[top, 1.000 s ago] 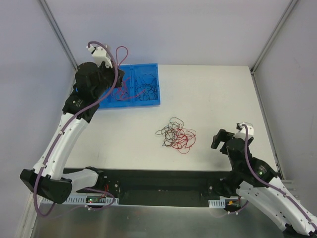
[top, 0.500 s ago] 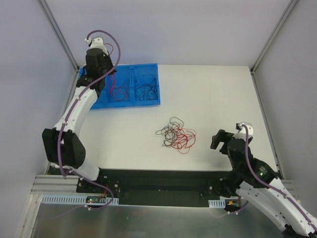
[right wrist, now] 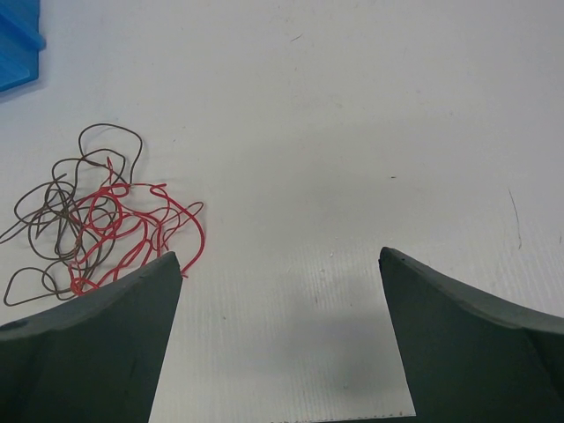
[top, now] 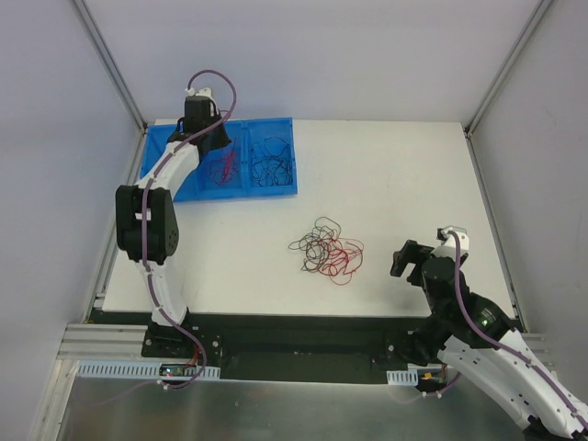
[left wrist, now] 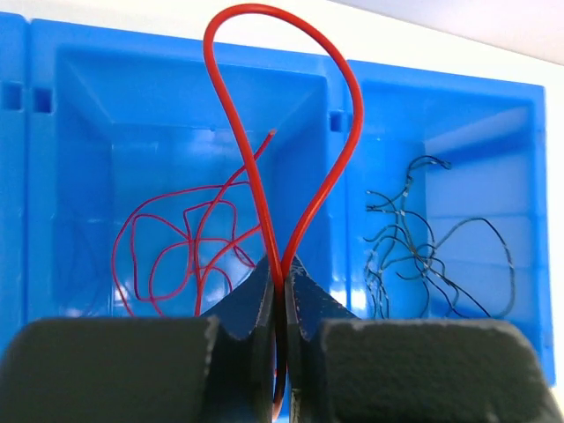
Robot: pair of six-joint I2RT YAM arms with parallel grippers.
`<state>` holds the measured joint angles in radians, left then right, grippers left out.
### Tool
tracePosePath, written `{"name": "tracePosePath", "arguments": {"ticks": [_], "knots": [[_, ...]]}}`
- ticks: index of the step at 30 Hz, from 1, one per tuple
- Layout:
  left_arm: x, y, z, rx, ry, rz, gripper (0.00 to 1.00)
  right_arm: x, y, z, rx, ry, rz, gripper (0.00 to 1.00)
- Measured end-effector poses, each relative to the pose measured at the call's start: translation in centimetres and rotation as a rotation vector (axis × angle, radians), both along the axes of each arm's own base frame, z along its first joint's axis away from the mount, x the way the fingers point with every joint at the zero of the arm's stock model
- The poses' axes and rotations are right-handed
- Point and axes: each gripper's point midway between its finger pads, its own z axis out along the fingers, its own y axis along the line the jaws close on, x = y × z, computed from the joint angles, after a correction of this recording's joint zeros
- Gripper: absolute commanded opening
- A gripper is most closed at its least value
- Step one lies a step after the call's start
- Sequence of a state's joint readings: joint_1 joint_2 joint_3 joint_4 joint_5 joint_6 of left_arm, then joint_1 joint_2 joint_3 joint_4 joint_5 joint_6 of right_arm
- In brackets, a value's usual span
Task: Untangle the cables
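Observation:
A loose tangle of red and black cables [top: 326, 250] lies mid-table; the right wrist view has this tangle [right wrist: 88, 220] at its left. My left gripper [top: 221, 150] hangs over the blue tray [top: 276, 190], shut on a red cable [top: 226, 169]. In the left wrist view the gripper [left wrist: 282, 269] pinches a tall loop of that red cable [left wrist: 304, 225] above a compartment holding red cables [left wrist: 167, 247]. Black cables [left wrist: 423, 247] fill the compartment to the right. My right gripper [top: 409, 259] stands open and holds nothing, right of the tangle; its gap [right wrist: 280, 264] shows bare table.
The tray sits at the table's back left, with a divider wall [left wrist: 339, 88] between its compartments. Metal frame posts [top: 110, 64] rise at the back corners. A black rail [top: 303, 335] runs along the near edge.
My left arm has swung from the tray's left side to over its middle compartment, with the red cable still in its jaws. The right arm has not moved.

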<state>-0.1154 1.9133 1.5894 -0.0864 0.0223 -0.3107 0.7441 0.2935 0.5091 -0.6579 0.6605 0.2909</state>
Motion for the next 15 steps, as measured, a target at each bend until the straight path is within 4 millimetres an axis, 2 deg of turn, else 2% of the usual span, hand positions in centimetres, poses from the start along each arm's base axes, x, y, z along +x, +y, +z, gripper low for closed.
{"name": "tracePosePath", "arguments": {"ticks": [4,8,15], "knots": [[1.7,0.3,-3.5,-0.053,0.082,-0.024,0.00,0.0,0.1,0.0,0.000,-0.001,0.007,0.96],[1.2,0.6,-6.9,-0.094,0.176,-0.036,0.00,0.1,0.2,0.0,0.002,0.001,0.009,0.96],[0.6,-0.1,-9.6,-0.136,0.244,-0.068,0.00,0.2,0.4,0.0,0.002,0.002,0.016,0.96]]}}
